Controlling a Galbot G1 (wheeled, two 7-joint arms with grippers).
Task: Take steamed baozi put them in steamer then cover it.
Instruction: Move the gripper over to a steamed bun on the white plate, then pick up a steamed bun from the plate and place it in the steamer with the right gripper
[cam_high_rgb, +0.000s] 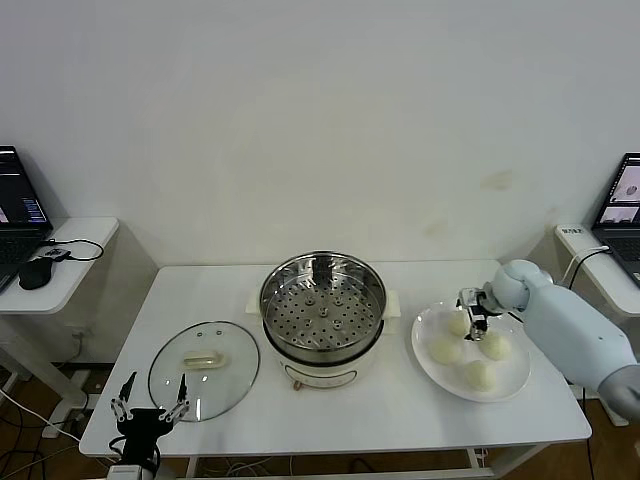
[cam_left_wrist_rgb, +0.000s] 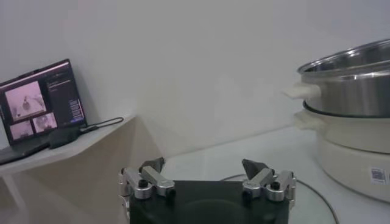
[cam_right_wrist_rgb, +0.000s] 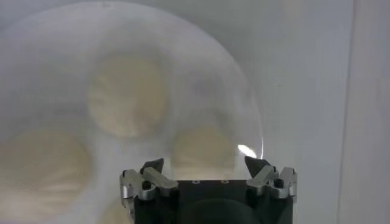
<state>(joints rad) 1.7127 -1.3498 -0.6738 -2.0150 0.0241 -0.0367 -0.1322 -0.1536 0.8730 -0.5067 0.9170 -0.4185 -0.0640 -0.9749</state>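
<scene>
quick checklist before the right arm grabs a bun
1. Right gripper over the plate, above a baozi: ok.
2. Fingers around that bun: cannot tell.
3. Four baozi on the plate: ok.
4. Steamer uncovered, tray bare: ok.
5. Glass lid lying on the table left of the steamer, out of the path: ok.
6. Left gripper open, parked at the table's near edge by the lid: ok.

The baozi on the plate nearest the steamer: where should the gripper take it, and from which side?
Probably from above, jaws closing across the round sides of the bun at its widest. It sits flat on the plate, its neighbours lie close, and the right gripper is over the plate's far buns, jaws apart.
</scene>
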